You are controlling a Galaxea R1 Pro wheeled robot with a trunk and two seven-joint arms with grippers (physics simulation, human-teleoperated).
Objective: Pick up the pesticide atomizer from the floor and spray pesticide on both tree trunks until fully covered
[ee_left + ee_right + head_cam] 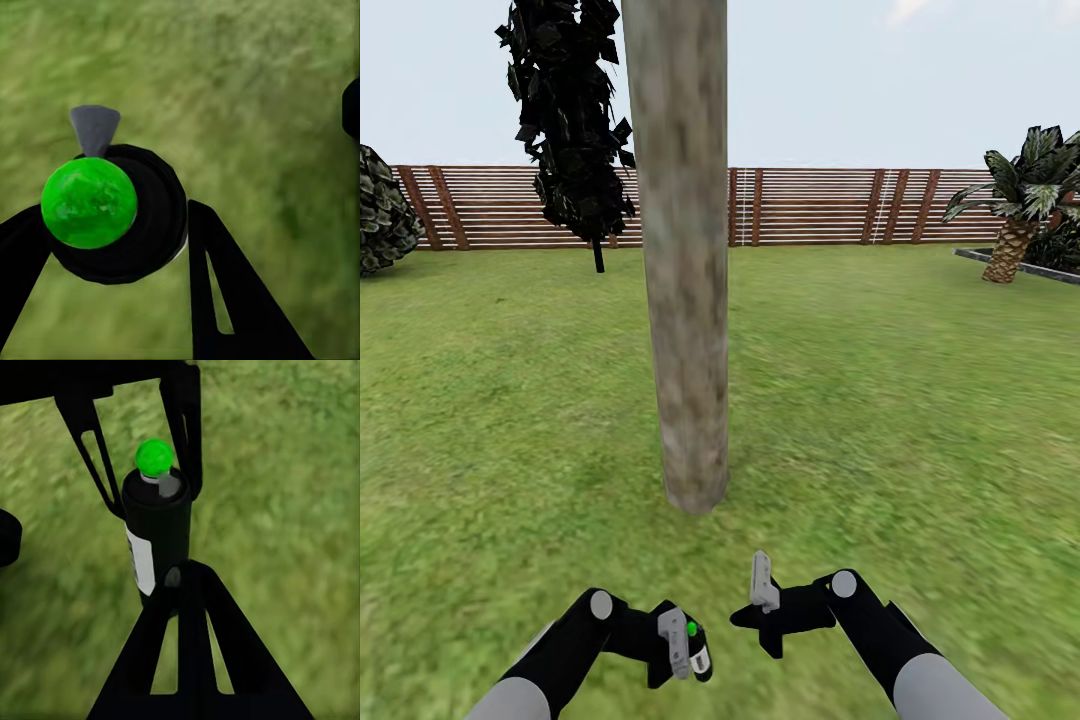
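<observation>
A thick, pale grey-tan tree trunk (685, 260) with blotchy, mottled bark rises from the green lawn (900, 400) straight ahead in the head view, leaning slightly and running out of the top of the picture. Its base meets the grass just ahead of the two grippers.

The small dark pesticide atomizer (697, 650) sits in the left gripper (678, 650), low in the head view and left of centre. It is a black cylindrical bottle with a white label on its side and a bright green round cap on top; the left wrist view (112, 214) shows a small pale grey nozzle tab sticking out beside the green cap. The left gripper's black fingers (225, 292) stand on either side of the bottle and press against it, so the jaws are clamped on the atomizer. The right wrist view (156, 536) looks across at the bottle held upright above the grass, the left gripper's fingers (94, 446) flanking its top.

The right gripper (765, 615) hangs just beside the left one, close but not touching the bottle, and holds nothing. How far its jaws are parted I cannot tell.

Behind stand a brown horizontal-slat wooden fence (810, 205), a thin-stemmed dark-leaved tree (570, 120) and a short palm (1025, 200).
</observation>
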